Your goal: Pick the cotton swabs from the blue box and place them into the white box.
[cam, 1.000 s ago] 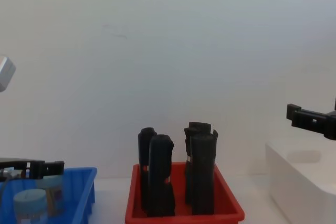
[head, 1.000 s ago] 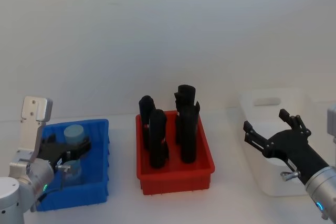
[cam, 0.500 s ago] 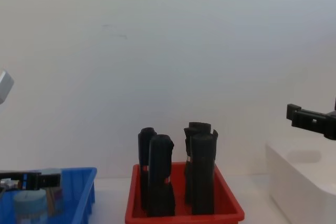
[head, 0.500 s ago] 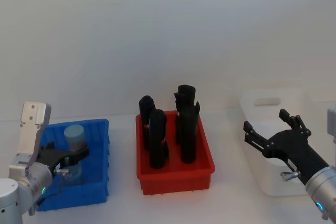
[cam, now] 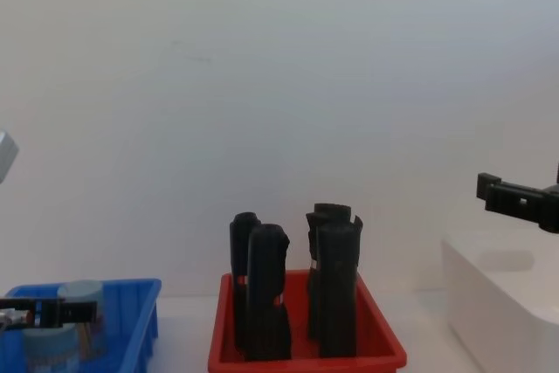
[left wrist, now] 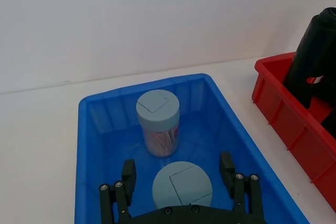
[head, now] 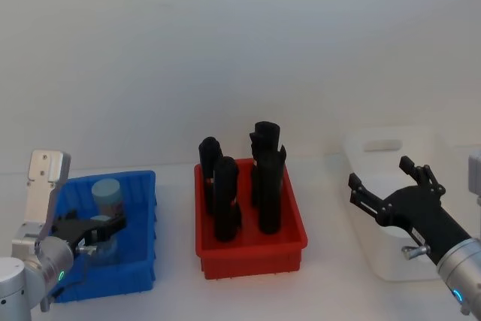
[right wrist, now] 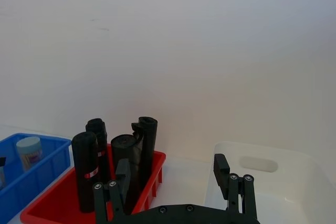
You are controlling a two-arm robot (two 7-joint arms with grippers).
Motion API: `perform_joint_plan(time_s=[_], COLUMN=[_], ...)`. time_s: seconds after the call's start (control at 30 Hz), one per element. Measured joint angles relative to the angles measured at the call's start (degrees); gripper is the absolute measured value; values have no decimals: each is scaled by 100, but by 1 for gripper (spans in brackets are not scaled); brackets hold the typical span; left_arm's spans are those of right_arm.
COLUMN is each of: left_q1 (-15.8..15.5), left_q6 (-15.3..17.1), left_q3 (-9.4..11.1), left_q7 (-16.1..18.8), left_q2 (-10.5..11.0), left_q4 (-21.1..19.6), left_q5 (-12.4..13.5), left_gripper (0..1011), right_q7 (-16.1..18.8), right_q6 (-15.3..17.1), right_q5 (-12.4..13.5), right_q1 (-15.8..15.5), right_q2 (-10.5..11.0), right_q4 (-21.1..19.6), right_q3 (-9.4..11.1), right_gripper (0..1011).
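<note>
The left gripper [head: 101, 232] is seen at the lower left of the head view, lowered inside the blue box [head: 147, 186], with its jaws spread wide. In the left wrist view one tub of cotton swabs [left wrist: 182, 184] is straddled by it: a finger [left wrist: 128, 174] is placed on each side of the pale lid and a gap is left on both sides, so nothing is gripped. A second tub [left wrist: 157, 121] is stood upright just beyond the first, nearer the box's back wall and apart from it. Both tubs are thus found in the blue box, which is set on the white bench [head: 173, 298]. At the centre of the head view a red bin [head: 252, 249] is seen, with tall black pieces [head: 267, 178] stood upright in it. At the lower right the right gripper [head: 381, 180] is held open, with nothing between its fingers, above the near left part of the white box [head: 391, 144].
</note>
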Motion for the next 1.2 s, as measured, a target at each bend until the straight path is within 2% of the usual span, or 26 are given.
perform_joint_plan(time_s=[0.27, 0.37, 0.7, 0.77, 0.97, 1.2], left_q1=[-35, -41, -43, -31, -2, 32], left_q6=[30, 38, 102, 111, 124, 126], left_q3=[-14, -16, -40, -46, -62, -76], left_q7=[-32, -38, -2, 11, 22, -68], left_q2=[-37, -45, -61, -58, -40, 8], left_q4=[121, 145, 164, 140, 22, -315], left_q5=[-66, -77, -109, -109, -91, 42], left_gripper=[1003, 963, 678, 651, 651, 651], right_q7=[0, 0, 0, 0, 0, 0], right_q6=[0, 0, 0, 0, 0, 0], right_q5=[0, 0, 0, 0, 0, 0], right_q1=[0, 0, 0, 0, 0, 0], right_q2=[0, 0, 0, 0, 0, 0], right_q4=[0, 0, 0, 0, 0, 0], right_q3=[0, 0, 0, 0, 0, 0], right_gripper=[1002, 1002, 1002, 1002, 1002, 1002])
